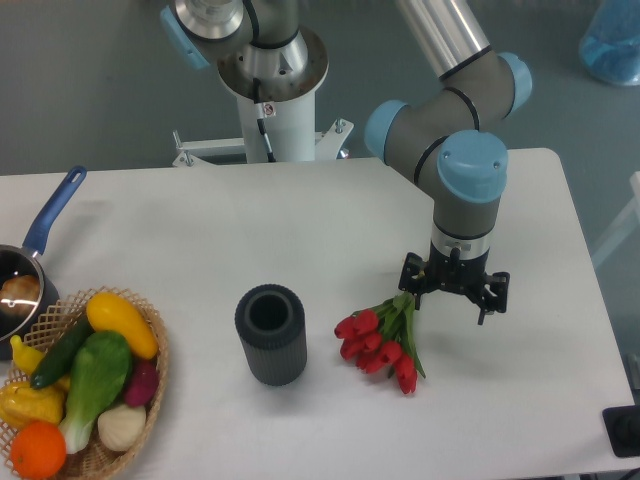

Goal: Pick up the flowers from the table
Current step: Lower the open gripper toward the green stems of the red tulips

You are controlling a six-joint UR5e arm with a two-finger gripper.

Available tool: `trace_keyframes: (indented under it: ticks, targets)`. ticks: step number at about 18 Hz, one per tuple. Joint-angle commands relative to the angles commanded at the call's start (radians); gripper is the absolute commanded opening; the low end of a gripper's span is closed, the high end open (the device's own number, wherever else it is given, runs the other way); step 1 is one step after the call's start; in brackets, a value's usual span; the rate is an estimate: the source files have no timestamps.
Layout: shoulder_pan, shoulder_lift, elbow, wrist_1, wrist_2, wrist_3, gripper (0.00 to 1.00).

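A white table (300, 215) fills most of the view, and everything here is placed relative to the dark ribbed cylinder (270, 334) standing upright near its middle. Far to the left of the cylinder, at the table's edge, sits a small saucepan (20, 290) with a blue handle angled up and away. Just below the pan, still well left of the cylinder, a wicker basket (155, 370) holds colourful fruit and vegetables, among them a yellow squash, green pieces and an orange. Just right of the cylinder, apart from it, the flowers (385, 343) lie flat on the table: a bunch of red tulips, blooms pointing toward the cylinder and down, green stems running up and to the right. Further right, the gripper (455, 293) points straight down above the stem ends, its fingers spread wide and holding nothing. The grey arm with pale blue joints rises from it toward the back.
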Motion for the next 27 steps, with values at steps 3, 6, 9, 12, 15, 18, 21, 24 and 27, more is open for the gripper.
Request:
trace_keyframes:
  ticks: [3,6,9,12,15,18,21,24,27]
  targets:
    - [0.002,0.005,-0.003,0.000,-0.002,0.075,1.00]
    - [-0.002,0.003,-0.012,0.000,-0.002,0.086,1.00]
    - [0.002,-0.002,-0.028,0.000,0.002,0.084,1.00]
    - [0.008,0.000,-0.057,-0.003,0.008,0.087,1.00]
    - [0.008,0.002,-0.081,-0.005,0.060,0.162,1.00]
    - [0.024,0.009,-0.106,-0.005,0.055,0.230,1.00]
    - [0.020,0.012,-0.130,-0.005,0.055,0.242,1.00]
    - [0.020,0.015,-0.152,-0.006,0.049,0.242,1.00]
    - [0.012,0.014,-0.158,-0.003,0.049,0.233,1.00]
